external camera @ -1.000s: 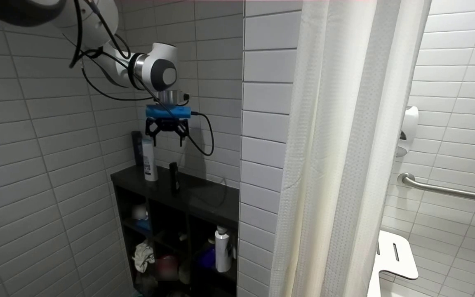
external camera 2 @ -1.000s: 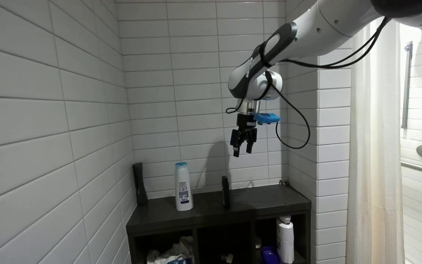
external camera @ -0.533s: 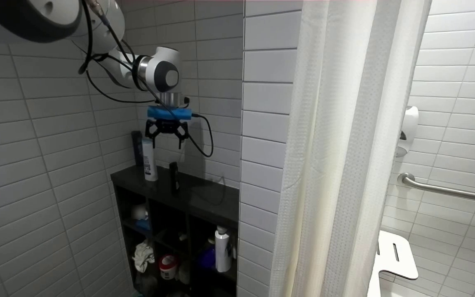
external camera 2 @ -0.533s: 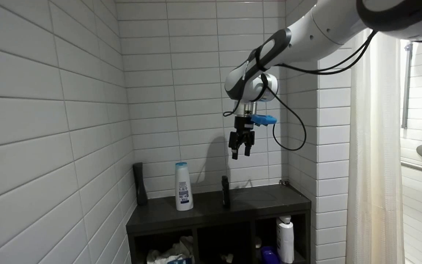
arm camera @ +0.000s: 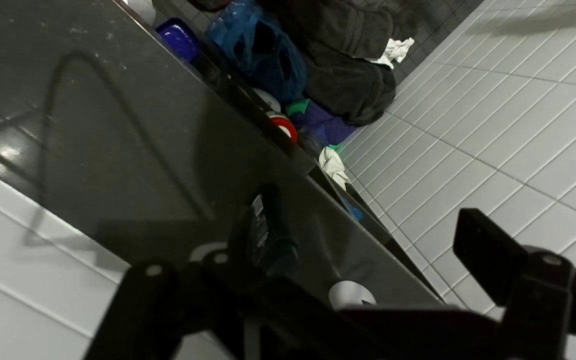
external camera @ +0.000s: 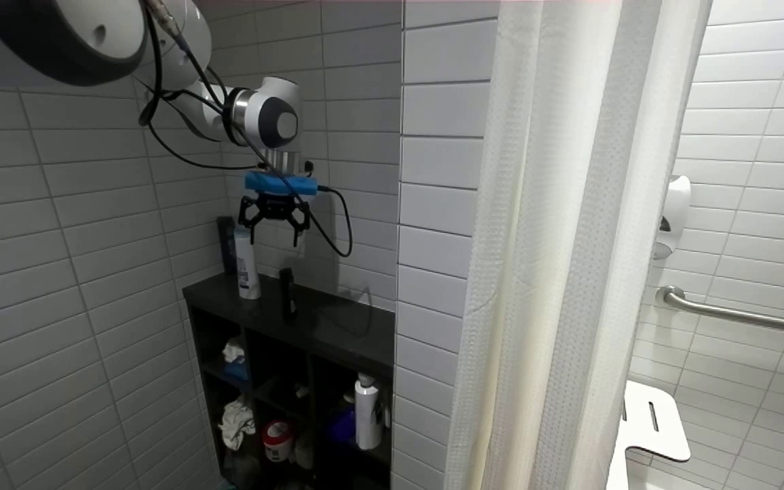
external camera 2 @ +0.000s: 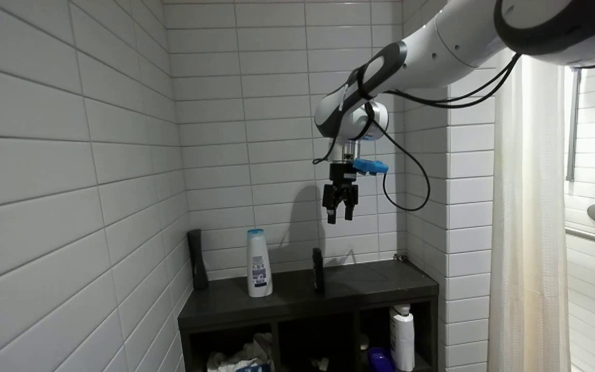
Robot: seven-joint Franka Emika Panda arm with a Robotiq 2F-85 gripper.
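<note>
In an exterior view, nearest, at the upper right, the white robot arm (external camera 2: pixel 447 51) reaches in over a dark shelf unit (external camera 2: pixel 380 279). In the front of the unit, the left compartment holds crumpled cloth (external camera 2: pixel 250 351), and the right one holds a white dispenser bottle (external camera 2: pixel 403 338) with a blue-purple container (external camera 2: pixel 380 359) just to its left. On top, a slim black bottle (external camera 2: pixel 318 271) stands upright near the middle; to its left, well apart, stands a white bottle (external camera 2: pixel 259 266) with a blue cap. Above the black bottle, with a clear gap between, hangs the gripper (external camera: pixel 273 241), pointing down in both exterior views; its fingers are spread and released, with nothing between them, and a blue housing (external camera: pixel 280 183) sits above them. At the far left, close to the left wall (external camera 2: pixel 70 170), stands a dark bottle (external camera 2: pixel 197 261), narrower at its waist. Behind these rises the far tiled wall (external camera 2: pixel 277 129). At the right hangs a pale shower curtain (external camera 2: pixel 527 206), and beyond it runs a metal grab bar (external camera: pixel 746 314).
</note>
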